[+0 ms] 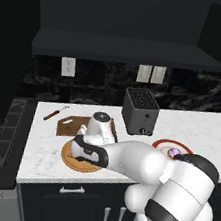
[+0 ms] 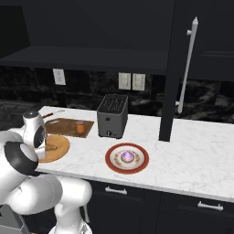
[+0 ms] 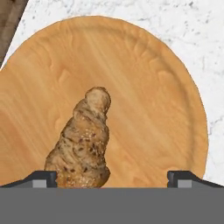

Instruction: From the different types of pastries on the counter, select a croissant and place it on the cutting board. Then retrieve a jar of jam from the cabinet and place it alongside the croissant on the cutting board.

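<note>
on the white marble worktop [image 2: 192, 151], near its front edge, a round light wooden plate [image 3: 144, 96] carries the croissant [image 3: 83, 140]; the hand [image 3: 111, 177] hangs directly above this plate, its two dark fingertips [image 3: 41, 178] spread wide, with the croissant between them; in the hand view the croissant lies close to the left fingertip, its narrow end pointing away from the hand; whether the fingertip touches it cannot be told; the dark brown cutting board [image 2: 64, 126] lies just behind the round plate, toward the wall, and its corner appears at the upper left of the hand view; an orange jar of jam [image 2: 80, 126] with a darker lid stands upright on the cutting board's right part, beside the toaster [image 2: 112, 116]; the dark toaster stands near the middle of the worktop; in front of the toaster, a red-rimmed plate [image 2: 112, 160] holds a round pastry with purple topping [image 2: 127, 156]; a small utensil with a reddish handle [image 1: 55, 112] lies at the worktop's left end, behind the board; the black overhead cabinet [image 1: 127, 49] spans the wall above.
</note>
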{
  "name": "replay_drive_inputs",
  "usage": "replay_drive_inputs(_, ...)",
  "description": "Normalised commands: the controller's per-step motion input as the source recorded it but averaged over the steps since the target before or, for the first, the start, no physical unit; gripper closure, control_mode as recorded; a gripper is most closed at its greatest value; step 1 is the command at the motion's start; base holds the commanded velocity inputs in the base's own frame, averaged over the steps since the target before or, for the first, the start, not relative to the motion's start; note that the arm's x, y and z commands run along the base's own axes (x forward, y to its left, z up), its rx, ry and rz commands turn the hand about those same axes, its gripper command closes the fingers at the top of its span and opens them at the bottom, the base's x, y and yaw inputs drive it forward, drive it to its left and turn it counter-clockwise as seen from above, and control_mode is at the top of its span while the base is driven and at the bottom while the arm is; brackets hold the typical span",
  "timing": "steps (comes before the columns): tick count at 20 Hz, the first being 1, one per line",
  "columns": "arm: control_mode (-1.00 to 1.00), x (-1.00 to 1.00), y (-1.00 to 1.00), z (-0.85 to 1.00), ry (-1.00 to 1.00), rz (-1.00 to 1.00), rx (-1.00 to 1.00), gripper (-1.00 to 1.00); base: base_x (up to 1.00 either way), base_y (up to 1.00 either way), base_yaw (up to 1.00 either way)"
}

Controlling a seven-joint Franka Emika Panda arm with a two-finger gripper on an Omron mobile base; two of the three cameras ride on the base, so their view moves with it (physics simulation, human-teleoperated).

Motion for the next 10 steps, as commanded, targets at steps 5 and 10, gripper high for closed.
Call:
replay_drive_inputs(5,-1.00,0.12,0.00,0.00,0.00,0.00,-0.02,-1.00,0.00,0.00,0.00)
replay_drive_inputs(10,-1.00,0.00,0.02,-0.02,0.00,0.00,-0.01,-1.00,0.00,0.00,0.00)
